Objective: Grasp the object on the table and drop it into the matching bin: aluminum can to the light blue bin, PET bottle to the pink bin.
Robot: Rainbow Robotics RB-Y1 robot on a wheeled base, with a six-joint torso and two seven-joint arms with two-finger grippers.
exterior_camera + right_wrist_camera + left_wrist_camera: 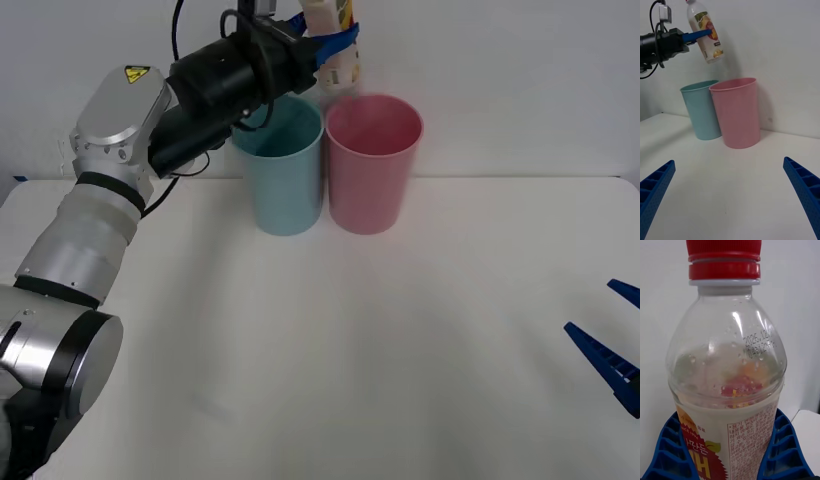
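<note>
Aloft, PET bottle [706, 33] near-upright in left pincer [335, 42]

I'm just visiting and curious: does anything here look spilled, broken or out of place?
Nothing stands out. The left hand holds the PET bottle, tilted, above the upright pink bin and light blue bin.

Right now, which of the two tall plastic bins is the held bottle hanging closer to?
The tall round pink plastic bin. The left tool holds the clear red-capped bottle above the pink bin's rim nearest the light blue bin.
</note>
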